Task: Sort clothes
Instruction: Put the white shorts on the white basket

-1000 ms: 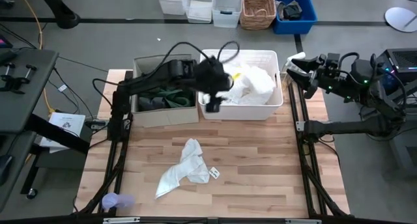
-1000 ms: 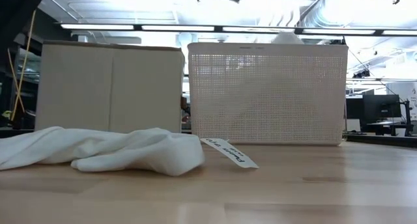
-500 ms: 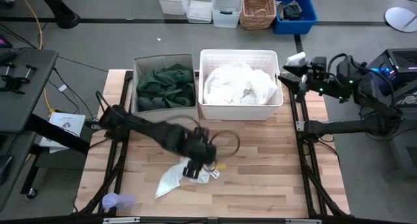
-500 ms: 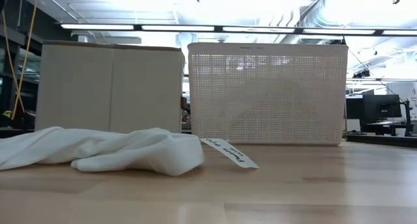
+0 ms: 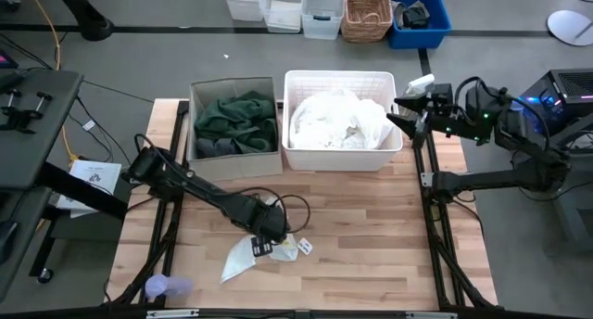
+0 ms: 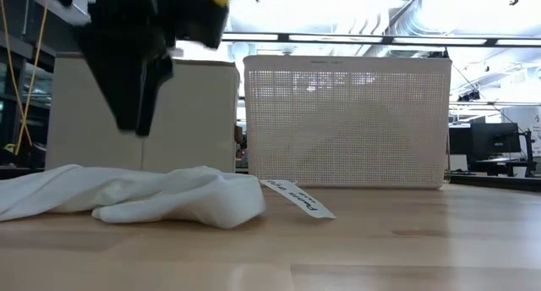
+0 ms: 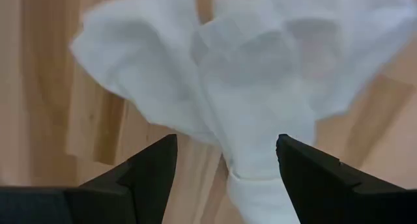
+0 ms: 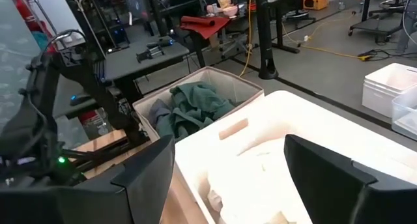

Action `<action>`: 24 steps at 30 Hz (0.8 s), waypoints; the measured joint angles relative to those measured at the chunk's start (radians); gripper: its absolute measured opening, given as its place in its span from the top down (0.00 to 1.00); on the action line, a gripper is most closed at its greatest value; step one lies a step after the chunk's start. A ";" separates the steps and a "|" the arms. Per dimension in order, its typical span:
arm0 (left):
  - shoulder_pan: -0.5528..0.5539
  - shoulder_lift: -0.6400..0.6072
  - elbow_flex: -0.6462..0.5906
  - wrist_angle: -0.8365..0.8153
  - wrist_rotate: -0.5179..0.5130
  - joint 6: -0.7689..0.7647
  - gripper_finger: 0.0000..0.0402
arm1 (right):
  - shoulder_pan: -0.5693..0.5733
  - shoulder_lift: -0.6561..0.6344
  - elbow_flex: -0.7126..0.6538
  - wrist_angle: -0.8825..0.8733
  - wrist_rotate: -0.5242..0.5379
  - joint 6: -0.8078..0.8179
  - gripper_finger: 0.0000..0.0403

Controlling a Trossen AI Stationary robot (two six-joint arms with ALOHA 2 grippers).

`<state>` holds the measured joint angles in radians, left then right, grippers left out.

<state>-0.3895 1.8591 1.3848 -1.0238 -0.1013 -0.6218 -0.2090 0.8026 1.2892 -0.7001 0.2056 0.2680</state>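
white cloth (image 5: 252, 249) lies crumpled near the front edge of the surface (image 5: 371, 236) | left tool (image 5: 266, 240) hangs just over it, fingers wide open, holding nothing | right tool (image 5: 408, 115) waits off the right back corner beside the white basket (image 5: 343, 157), fingers open, holding nothing | green clothes (image 5: 236, 120) in the beige box (image 5: 233, 161)

Bins on light wooden table (image 5: 371, 236)
Beige fabric box (image 5: 235, 158) touches white perforated plastic basket (image 5: 343, 158); brown wicker basket (image 5: 367, 11) beyond basket.
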 joint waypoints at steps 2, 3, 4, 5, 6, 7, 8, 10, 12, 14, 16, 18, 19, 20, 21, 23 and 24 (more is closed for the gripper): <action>0.009 0.001 -0.036 0.036 0.026 -0.053 0.38 | 0.000 0.000 0.000 0.000 0.000 -0.004 0.30; 0.014 0.001 -0.050 0.061 0.049 -0.063 0.38 | 0.000 0.001 0.000 0.000 0.000 -0.005 0.30; 0.019 0.000 -0.065 0.100 0.081 -0.065 0.38 | 0.000 0.001 0.000 0.000 0.000 -0.007 0.30; 0.025 0.000 -0.079 0.141 0.114 -0.065 0.38 | 0.000 0.001 0.000 0.000 0.000 -0.007 0.30; 0.030 0.000 -0.093 0.177 0.134 -0.067 0.38 | 0.000 0.001 0.000 0.000 0.000 -0.007 0.30; 0.032 0.001 -0.104 0.195 0.138 -0.076 0.38 | 0.000 0.001 0.000 0.000 0.000 -0.007 0.30; 0.035 0.001 -0.113 0.206 0.137 -0.083 0.38 | 0.000 0.001 0.000 0.000 0.000 -0.007 0.30; 0.040 0.000 -0.132 0.219 0.120 -0.096 0.38 | 0.000 0.001 0.000 0.000 0.000 -0.007 0.30; 0.047 0.000 -0.162 0.214 0.090 -0.115 0.38 | 0.000 0.001 0.000 0.000 0.000 -0.007 0.30; 0.052 0.001 -0.193 0.210 0.056 -0.145 0.38 | 0.000 0.001 0.000 0.000 0.000 -0.007 0.30; 0.059 0.000 -0.221 0.225 0.048 -0.170 0.38 | 0.000 0.001 0.000 0.000 0.000 -0.007 0.30; 0.063 0.000 -0.244 0.245 0.056 -0.178 0.38 | 0.000 0.001 0.000 0.000 0.000 -0.007 0.30; 0.062 -0.002 -0.250 0.248 0.057 -0.171 0.39 | 0.000 0.001 0.000 0.000 0.000 -0.007 0.30; 0.060 -0.003 -0.254 0.250 0.055 -0.159 0.41 | 0.000 0.001 0.000 0.000 0.000 -0.007 0.30; 0.057 -0.003 -0.256 0.251 0.051 -0.149 0.44 | 0.000 0.001 0.000 0.000 0.000 -0.007 0.30; 0.056 -0.003 -0.256 0.255 0.046 -0.126 0.55 | 0.000 0.001 0.000 0.000 0.000 -0.007 0.30; 0.056 -0.003 -0.257 0.268 0.047 -0.117 0.63 | 0.000 0.001 0.000 0.000 0.000 -0.007 0.30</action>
<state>-0.3340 1.8565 1.1282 -0.7554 -0.0542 -0.7386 -0.2092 0.8040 1.2889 -0.6998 0.2058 0.2611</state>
